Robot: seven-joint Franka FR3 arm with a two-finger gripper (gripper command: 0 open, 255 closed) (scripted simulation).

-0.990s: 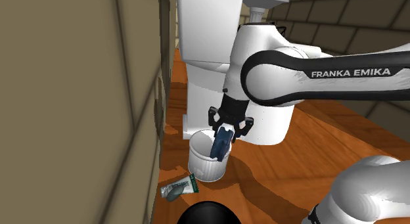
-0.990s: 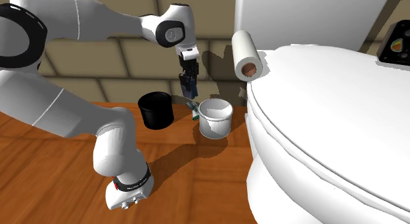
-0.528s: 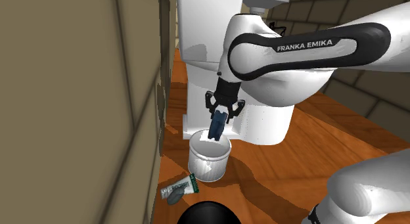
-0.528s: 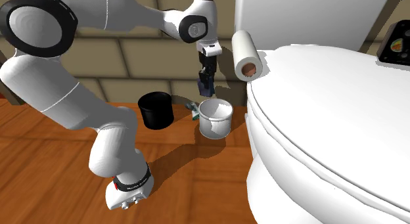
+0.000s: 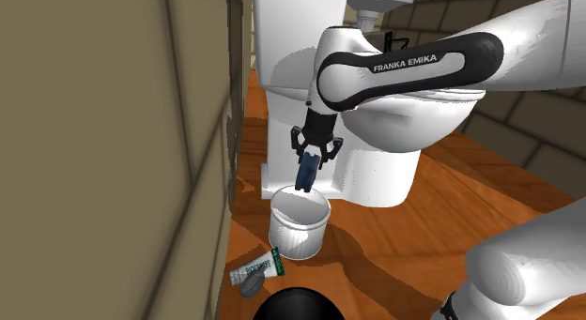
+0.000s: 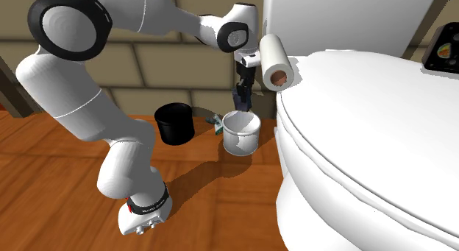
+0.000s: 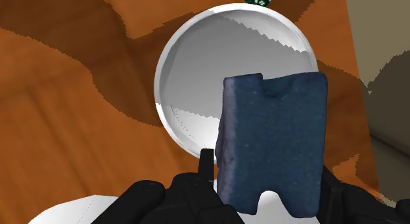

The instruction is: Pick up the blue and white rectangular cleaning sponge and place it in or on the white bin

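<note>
My gripper (image 5: 308,168) is shut on a dark blue rectangular sponge (image 5: 306,173), which hangs on edge just above the far rim of the round white bin (image 5: 300,226). From the hand camera the sponge (image 7: 274,140) is clasped between my fingers, with the open bin (image 7: 197,85) straight below it. The second exterior view shows the gripper (image 6: 242,102) and sponge (image 6: 241,104) over the bin (image 6: 241,133), beside the toilet.
A white toilet (image 6: 353,139) rises close behind the bin, a paper roll (image 6: 276,62) by it. A black bin (image 6: 175,123) stands on the wooden floor. A green-and-white tube (image 5: 256,268) lies near the white bin. A beige wall (image 5: 113,149) closes the shoulder view's left.
The gripper with the sponge has travelled from beside the bin to above it, rising a little and shifting toward the toilet. The bin has stayed put.
</note>
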